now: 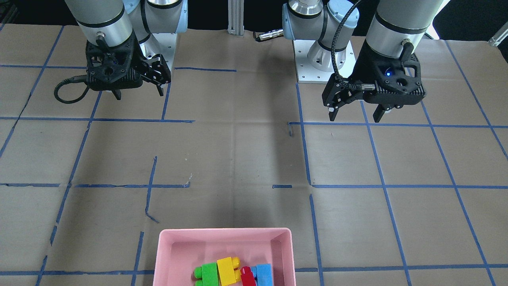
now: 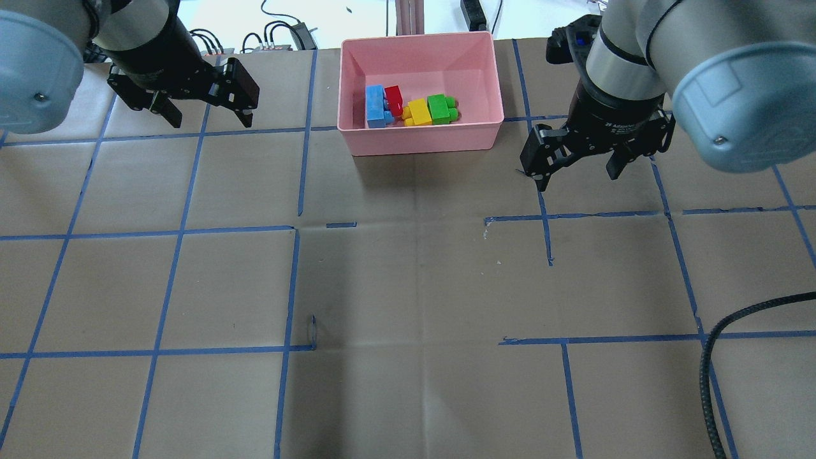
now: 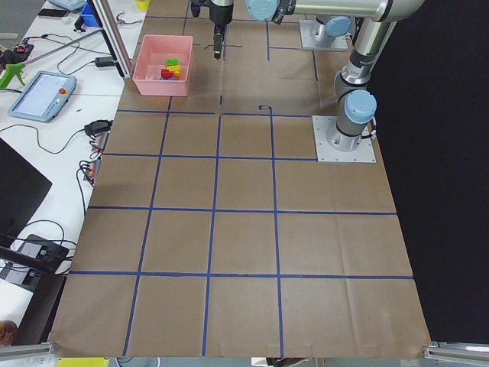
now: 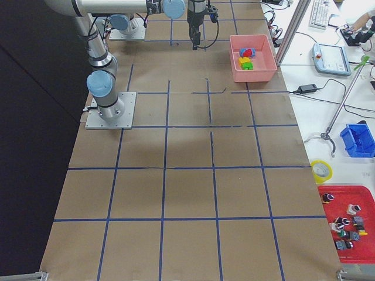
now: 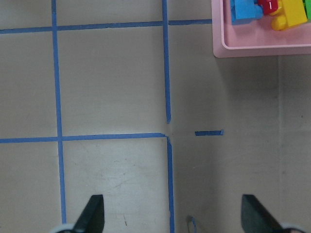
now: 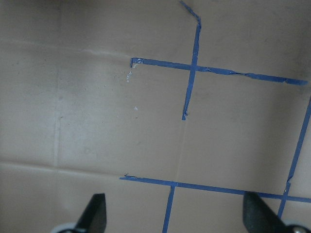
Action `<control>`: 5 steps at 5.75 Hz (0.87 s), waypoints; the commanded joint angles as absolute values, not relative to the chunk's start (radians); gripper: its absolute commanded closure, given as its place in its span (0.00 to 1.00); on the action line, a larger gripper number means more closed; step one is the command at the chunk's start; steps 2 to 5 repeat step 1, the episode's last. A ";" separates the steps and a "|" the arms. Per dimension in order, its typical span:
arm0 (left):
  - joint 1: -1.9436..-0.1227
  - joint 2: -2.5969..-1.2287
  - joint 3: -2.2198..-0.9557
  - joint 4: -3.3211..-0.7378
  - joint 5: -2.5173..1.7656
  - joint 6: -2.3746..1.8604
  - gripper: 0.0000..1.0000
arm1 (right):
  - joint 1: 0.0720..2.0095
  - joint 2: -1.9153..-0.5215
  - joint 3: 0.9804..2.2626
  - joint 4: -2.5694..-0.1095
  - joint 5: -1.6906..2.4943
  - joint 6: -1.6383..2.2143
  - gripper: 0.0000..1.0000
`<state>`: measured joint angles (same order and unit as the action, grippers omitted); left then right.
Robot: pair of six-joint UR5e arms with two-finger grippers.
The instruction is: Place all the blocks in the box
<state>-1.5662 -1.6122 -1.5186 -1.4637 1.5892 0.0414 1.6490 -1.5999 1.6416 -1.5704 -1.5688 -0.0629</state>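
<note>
The pink box (image 2: 421, 137) stands at the table's far edge in the middle, and it also shows in the front view (image 1: 224, 231). All the blocks lie inside it in a row: light blue (image 2: 376, 106), red (image 2: 394, 100), yellow (image 2: 418, 111), green (image 2: 440, 108). My left gripper (image 2: 207, 115) is open and empty, left of the box and above the table. My right gripper (image 2: 579, 175) is open and empty, right of the box. The left wrist view shows the box's corner (image 5: 252, 48) with the blue block (image 5: 245, 9) and the yellow block (image 5: 291, 12).
Brown paper with blue tape grid lines covers the table (image 2: 408, 287). A black cable (image 2: 720, 357) loops in at the near right. Cables and devices lie beyond the far edge behind the box.
</note>
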 commanded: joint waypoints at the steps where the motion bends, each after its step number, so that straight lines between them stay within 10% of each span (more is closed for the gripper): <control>1: -1.566 -1.612 -1.519 -1.463 1.589 0.040 0.00 | 1.649 -1.600 1.643 -1.569 -1.568 -0.061 0.00; 5: -1.566 -1.612 -1.519 -1.463 1.589 0.040 0.00 | 1.649 -1.600 1.643 -1.569 -1.568 -0.061 0.00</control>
